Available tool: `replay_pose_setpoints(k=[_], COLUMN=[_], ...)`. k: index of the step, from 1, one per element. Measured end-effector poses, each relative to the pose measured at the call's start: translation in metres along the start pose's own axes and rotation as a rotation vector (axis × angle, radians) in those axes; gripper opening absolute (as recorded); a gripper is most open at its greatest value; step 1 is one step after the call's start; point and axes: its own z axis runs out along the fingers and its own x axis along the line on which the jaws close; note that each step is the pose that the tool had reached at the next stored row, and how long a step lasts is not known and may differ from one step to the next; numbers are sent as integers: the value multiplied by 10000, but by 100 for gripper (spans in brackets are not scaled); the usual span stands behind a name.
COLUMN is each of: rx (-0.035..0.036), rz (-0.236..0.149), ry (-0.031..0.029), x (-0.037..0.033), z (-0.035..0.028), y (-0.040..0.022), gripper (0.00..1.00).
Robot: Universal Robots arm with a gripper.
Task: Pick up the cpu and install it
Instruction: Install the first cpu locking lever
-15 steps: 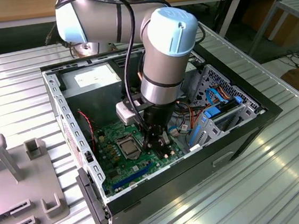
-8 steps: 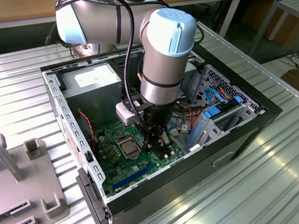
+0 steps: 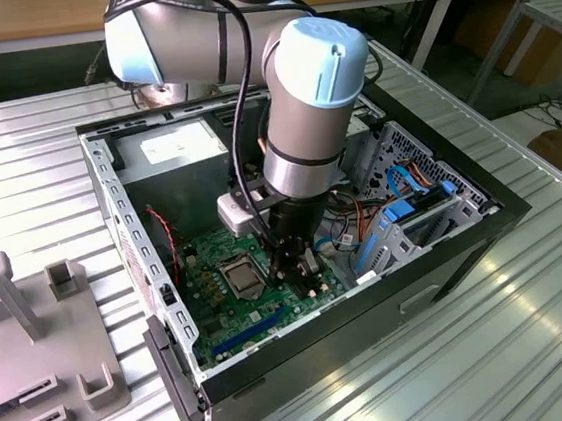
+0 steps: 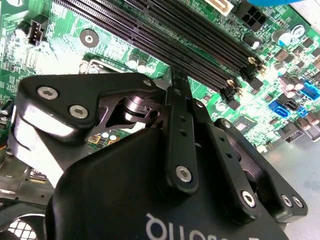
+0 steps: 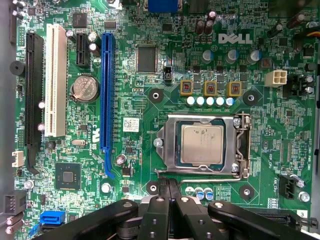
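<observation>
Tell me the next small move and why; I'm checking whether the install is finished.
Probably lift the claw straight up, clear of the motherboard. The cpu already lies flat inside the socket frame, and the claw sits shut just beside that frame with nothing visible in it.

Black fingers (image 5: 169,192) hiding the motherboard (image 5: 135,100) beneath (its far corners cut off by the frame)

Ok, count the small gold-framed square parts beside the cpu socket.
3, in a row along the socket frame: first gold-framed part, middle gold-framed part, last gold-framed part. None seems hidden.
</observation>
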Motion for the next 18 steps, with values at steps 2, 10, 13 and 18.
replay_pose_setpoints(k=[2, 10, 13, 18], rx=[0, 4, 0, -1], rz=[2, 4, 4, 2], ry=[1, -17, -3, 3], x=[0, 4, 12, 19], z=[0, -93, -170, -280], y=[23, 52, 57, 62], gripper=[11, 11, 11, 11])
